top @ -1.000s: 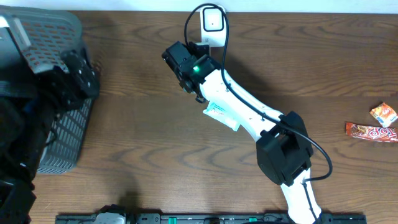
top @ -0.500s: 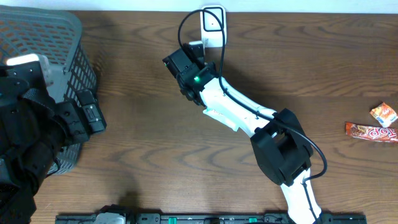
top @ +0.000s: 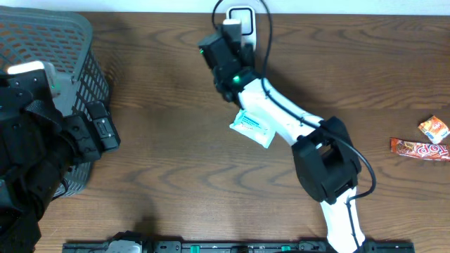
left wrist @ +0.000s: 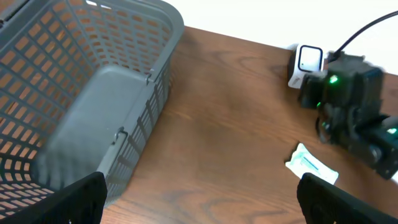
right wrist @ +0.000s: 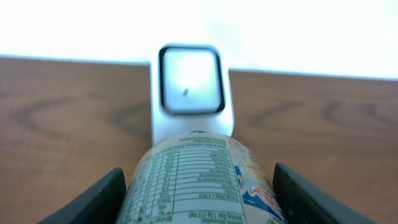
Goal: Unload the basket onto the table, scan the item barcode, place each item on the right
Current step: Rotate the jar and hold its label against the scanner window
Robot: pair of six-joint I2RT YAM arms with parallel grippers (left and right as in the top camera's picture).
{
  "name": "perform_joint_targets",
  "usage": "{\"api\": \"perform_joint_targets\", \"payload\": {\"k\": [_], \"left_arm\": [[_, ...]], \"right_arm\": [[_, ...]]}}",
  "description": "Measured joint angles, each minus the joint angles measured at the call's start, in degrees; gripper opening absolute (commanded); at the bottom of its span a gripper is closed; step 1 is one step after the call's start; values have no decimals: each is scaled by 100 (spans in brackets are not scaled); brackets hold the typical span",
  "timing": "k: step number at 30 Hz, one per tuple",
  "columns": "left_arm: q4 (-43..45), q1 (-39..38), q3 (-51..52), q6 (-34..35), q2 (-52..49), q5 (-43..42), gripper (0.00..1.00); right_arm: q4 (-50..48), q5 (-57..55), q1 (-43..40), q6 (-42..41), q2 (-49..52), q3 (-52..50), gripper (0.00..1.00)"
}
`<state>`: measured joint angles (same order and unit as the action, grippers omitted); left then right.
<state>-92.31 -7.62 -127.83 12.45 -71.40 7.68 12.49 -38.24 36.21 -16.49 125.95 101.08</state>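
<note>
at right wrist: right gripper (right wrist: 202,196) clamps can (right wrist: 199,171), unseen overhead, before scanner (right wrist: 191,87) | left gripper (left wrist: 208,199) wide, empty

Grey plastic mesh basket (top: 70,28) sits at the far left of the wooden table (top: 162,161). A small white sachet with teal print (top: 252,128) lies flat mid-table. Over at the right edge there's a red candy bar (top: 420,149), with a little orange packet (top: 434,128) just beyond it.
</note>
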Motion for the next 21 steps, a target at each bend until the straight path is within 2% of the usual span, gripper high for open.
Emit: {"api": "perform_joint_targets", "payload": {"k": [3,5,8,10,15,21], "left_arm": [[0,0,0,-2,0,0,98],[0,0,0,-2,0,0,98],[0,0,0,0,0,0,98],[0,0,0,-2,0,2,98],[0,0,2,-2,0,2,98],[0,0,2,-2,0,2,98]], "right_arm": [[-535,52,-173,254,22,-2,46],[-1220,85,-282,509,81,-2,46],[-1834,118,-356,796,190,0,56],[-2258,175,-407,1045,313,0,59],[-3602,380,-468,1893,855,0,48],[-4546,542,-503,2662,1329,-13,53]]}}
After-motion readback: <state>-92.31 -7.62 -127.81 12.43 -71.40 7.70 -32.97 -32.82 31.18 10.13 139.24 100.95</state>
